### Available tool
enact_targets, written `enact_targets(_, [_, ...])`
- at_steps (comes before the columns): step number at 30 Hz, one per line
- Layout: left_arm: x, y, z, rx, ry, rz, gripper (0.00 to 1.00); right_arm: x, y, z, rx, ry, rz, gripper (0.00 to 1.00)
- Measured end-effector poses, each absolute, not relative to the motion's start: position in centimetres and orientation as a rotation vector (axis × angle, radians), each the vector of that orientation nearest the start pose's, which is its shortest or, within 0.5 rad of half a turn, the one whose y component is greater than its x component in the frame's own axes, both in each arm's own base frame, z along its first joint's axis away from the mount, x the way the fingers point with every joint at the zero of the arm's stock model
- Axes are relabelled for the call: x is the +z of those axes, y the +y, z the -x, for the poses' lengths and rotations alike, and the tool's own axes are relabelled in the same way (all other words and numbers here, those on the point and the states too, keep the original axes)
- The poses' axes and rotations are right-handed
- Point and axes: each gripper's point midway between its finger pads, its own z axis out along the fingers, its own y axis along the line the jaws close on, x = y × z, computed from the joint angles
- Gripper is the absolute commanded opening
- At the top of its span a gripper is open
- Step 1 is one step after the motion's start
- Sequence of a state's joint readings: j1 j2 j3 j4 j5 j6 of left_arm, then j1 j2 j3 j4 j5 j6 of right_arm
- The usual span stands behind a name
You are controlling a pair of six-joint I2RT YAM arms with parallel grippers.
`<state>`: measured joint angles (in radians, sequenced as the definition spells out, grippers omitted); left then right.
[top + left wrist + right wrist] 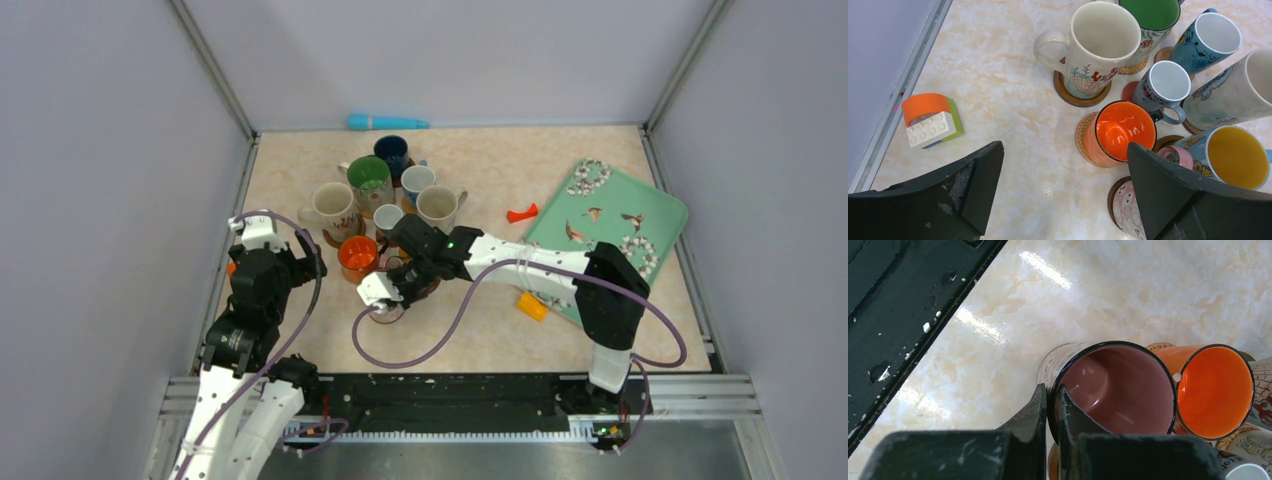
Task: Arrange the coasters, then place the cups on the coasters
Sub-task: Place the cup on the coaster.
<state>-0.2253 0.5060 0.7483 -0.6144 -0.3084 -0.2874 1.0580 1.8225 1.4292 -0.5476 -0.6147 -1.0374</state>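
Only the top view takes in the whole worktop (pixel 480 335), the teal tray (pixel 660 215) at R w/ a small orange block (pixel 533 305) just off its near corner, and both arms. R arm (pixel 520 255) rises from its base at near R, elbow up, forearm running L across the middle to the near side of the bunched cups (pixel 370 182). L arm (pixel 250 290) stands folded by the L wall. R wrist view shows what the top view hides: R end effector (pixel 1053 410) clamped on the rim of the pink-lined cup (pixel 1113 390), 1 finger inside, 1 outside, cup upright and just beside the orange cup (pixel 1215 390). L wrist view shows L end effector (pixel 1063 190) w/ fingers (pixel 948 195) wide apart, holding nothing, above bare worktop just L of the cups. That view best shows coasters under cups: cream cup (pixel 1100 45) on a dark brown coaster (pixel 1068 95), orange cup on a woven coaster (pixel 1082 137), small white cup (pixel 1165 87) on the red coaster (pixel 1128 90). A yellow-lined cup (pixel 1233 157) sits at frame R. Can't tell whether the pink-lined cup rests on a disc. Open room: worktop L of and nearer than the cups, out to the black rail (pixel 898 305) at the near edge. A toy brick (pixel 930 122) lies by the L wall.
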Motion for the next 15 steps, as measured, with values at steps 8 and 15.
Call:
enact_targets(8, [23.23,-0.95,-22.97,-0.044,1.907,0.263,0.99,12.58,43.45,-16.24,0.775,0.991,2.216,0.01])
enact_targets(15, [23.23,-0.95,-22.97,-0.044,1.907,0.263,0.99,12.59,43.46,-16.25,0.774,0.990,2.216,0.12])
